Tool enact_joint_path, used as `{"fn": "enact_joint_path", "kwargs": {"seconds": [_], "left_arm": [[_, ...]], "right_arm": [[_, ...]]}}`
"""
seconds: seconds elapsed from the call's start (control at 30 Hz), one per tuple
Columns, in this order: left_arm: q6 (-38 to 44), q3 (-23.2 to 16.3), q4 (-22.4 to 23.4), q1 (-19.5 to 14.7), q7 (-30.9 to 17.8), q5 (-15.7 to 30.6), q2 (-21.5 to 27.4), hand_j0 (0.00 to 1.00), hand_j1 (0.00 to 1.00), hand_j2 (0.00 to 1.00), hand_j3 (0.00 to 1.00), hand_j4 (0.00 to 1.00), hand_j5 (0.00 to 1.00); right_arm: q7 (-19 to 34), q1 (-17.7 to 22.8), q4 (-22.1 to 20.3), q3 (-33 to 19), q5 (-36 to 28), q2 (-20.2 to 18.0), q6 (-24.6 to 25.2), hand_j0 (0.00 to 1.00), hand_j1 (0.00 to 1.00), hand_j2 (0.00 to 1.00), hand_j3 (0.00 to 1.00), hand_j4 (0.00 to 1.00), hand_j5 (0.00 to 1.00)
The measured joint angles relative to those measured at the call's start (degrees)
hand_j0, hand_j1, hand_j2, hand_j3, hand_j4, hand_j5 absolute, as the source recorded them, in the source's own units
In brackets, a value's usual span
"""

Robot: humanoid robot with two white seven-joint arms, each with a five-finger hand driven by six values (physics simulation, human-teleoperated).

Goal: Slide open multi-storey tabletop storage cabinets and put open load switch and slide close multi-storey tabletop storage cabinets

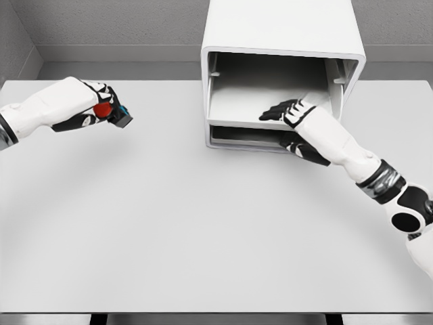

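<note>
A white tabletop storage cabinet [284, 40] stands at the back centre of the table, its upper drawer [257, 108] slid out toward me. My right hand [287, 125] grips the drawer's front edge, black fingers over the top and thumb under it. At the far left my left hand [101, 108] hovers above the table, curled around the load switch [115, 114], a small dark block with a red knob and a blue end. The switch is well apart from the cabinet.
The grey table [203, 230] stretches wide in front of the cabinet. Grey walls close off the back and the left corner. A second, lower drawer [243, 139] sits under the open one.
</note>
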Motion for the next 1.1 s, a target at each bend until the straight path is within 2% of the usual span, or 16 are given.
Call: {"fn": "enact_joint_path", "kwargs": {"seconds": [0.47, 0.7, 0.9, 0.97, 1.1], "left_arm": [[0.0, 0.2, -3.7, 1.0, 0.0, 1.0, -0.3, 0.37, 0.37, 0.37, 0.37, 0.37, 0.37], [0.0, 0.4, -5.5, 1.1, 0.0, 1.1, -0.3, 0.37, 0.37, 0.37, 0.37, 0.37, 0.37], [0.0, 0.4, -7.0, 1.7, 0.0, 2.1, -0.6, 0.37, 0.37, 0.37, 0.37, 0.37, 0.37], [0.0, 0.4, -7.4, 1.7, 0.0, 2.2, -1.1, 0.37, 0.37, 0.37, 0.37, 0.37, 0.37], [0.0, 0.4, -8.0, 1.7, 0.0, 2.3, -2.0, 0.37, 0.37, 0.37, 0.37, 0.37, 0.37]], "right_arm": [[-0.3, 3.0, -0.4, 0.7, 0.2, -0.2, 0.0, 0.78, 0.78, 0.78, 0.78, 0.78, 0.78], [-0.4, 6.0, -4.3, 0.3, 0.0, -2.0, 0.0, 0.78, 0.78, 0.78, 0.78, 0.78, 0.78], [-0.3, 6.8, -6.7, 0.0, 0.1, -3.6, 0.0, 0.78, 0.78, 0.78, 0.78, 0.78, 0.78], [-0.3, 8.1, -8.0, -1.2, 0.0, -4.3, 0.0, 0.78, 0.78, 0.78, 0.78, 0.78, 0.78], [-0.4, 8.2, -10.4, -4.1, -1.0, -5.4, 0.0, 0.78, 0.78, 0.78, 0.78, 0.78, 0.78]]}}
